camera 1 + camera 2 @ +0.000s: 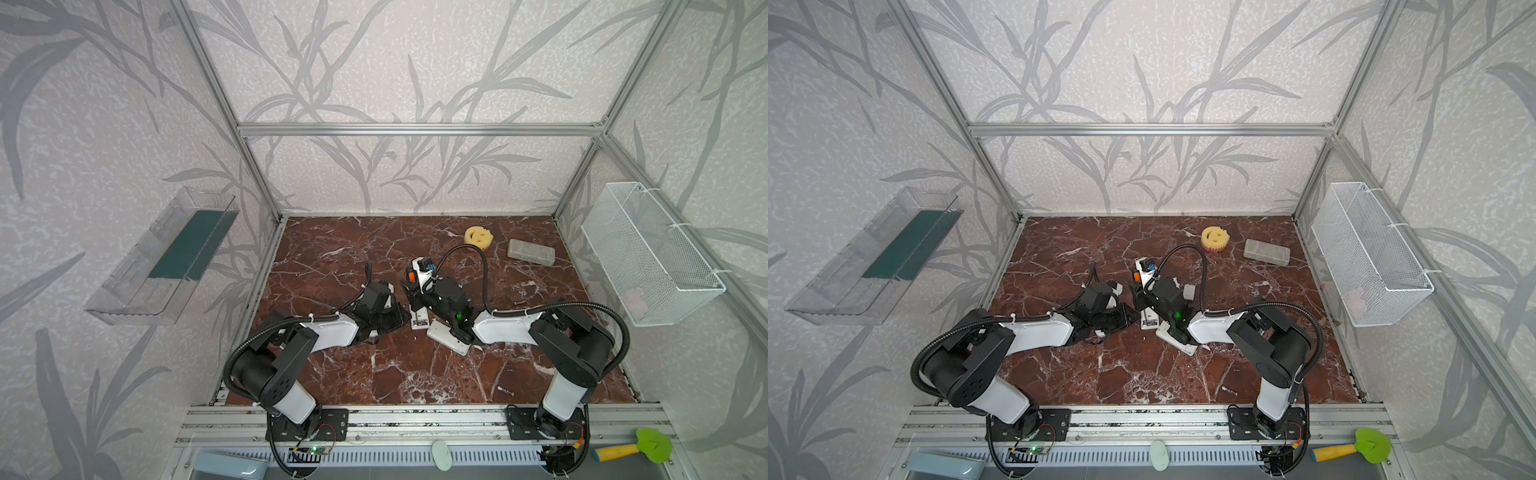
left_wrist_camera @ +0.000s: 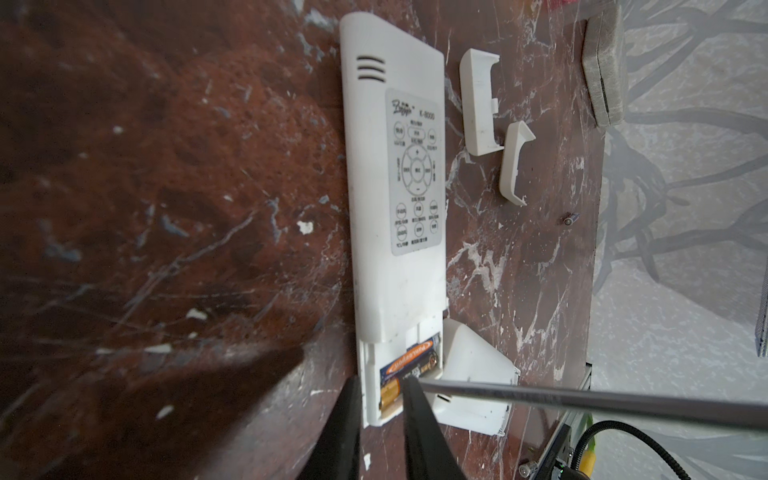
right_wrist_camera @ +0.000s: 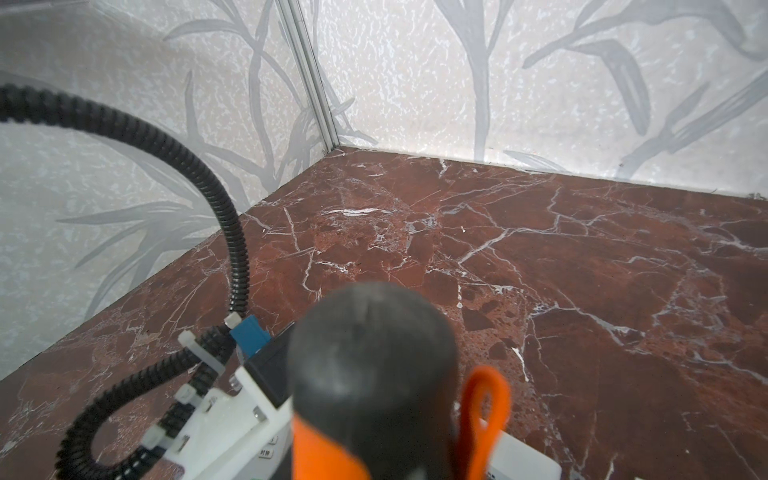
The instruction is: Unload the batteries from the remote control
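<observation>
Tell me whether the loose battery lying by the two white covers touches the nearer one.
Apart. The left wrist view shows bare table between the loose battery and the nearer white cover.

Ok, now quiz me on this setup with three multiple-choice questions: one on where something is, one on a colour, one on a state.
1. Where does the tip of the screwdriver end?
A) in the air, touching nothing
B) in the battery compartment of the remote
C) under the remote

2. What colour is the smiley sponge?
A) yellow
B) blue
C) black

3. What state is that compartment in?
A) closed
B) open and empty
C) open, with batteries inside

Answers:
1 B: the left wrist view shows the shaft ending at the open compartment.
2 A: it looks yellow in both top views.
3 C: the cover is off and the labelled cells lie exposed.
</observation>
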Robot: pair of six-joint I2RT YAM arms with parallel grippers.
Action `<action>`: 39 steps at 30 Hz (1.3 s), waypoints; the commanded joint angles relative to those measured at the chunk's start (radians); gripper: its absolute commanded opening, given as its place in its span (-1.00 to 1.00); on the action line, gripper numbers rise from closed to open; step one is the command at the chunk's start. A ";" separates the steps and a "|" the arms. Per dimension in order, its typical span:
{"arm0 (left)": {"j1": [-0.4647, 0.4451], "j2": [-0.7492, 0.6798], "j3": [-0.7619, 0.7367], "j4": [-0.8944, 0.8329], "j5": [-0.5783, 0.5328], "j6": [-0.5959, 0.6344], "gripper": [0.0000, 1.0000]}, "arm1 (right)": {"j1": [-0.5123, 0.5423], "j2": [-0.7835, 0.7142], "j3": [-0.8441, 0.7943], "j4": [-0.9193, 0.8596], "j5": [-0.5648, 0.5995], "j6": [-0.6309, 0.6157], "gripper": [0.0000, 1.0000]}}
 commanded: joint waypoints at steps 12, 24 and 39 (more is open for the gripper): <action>0.010 0.017 0.012 0.011 0.017 -0.005 -0.57 | 0.003 0.029 -0.076 0.203 -0.085 -0.065 -1.00; 0.012 0.022 0.013 0.004 0.013 -0.002 -0.58 | -0.118 0.128 -0.176 0.456 -0.425 0.027 -1.00; 0.013 0.042 0.047 -0.021 0.007 -0.007 -0.59 | -0.191 0.193 -0.112 0.329 -0.915 -0.122 -1.00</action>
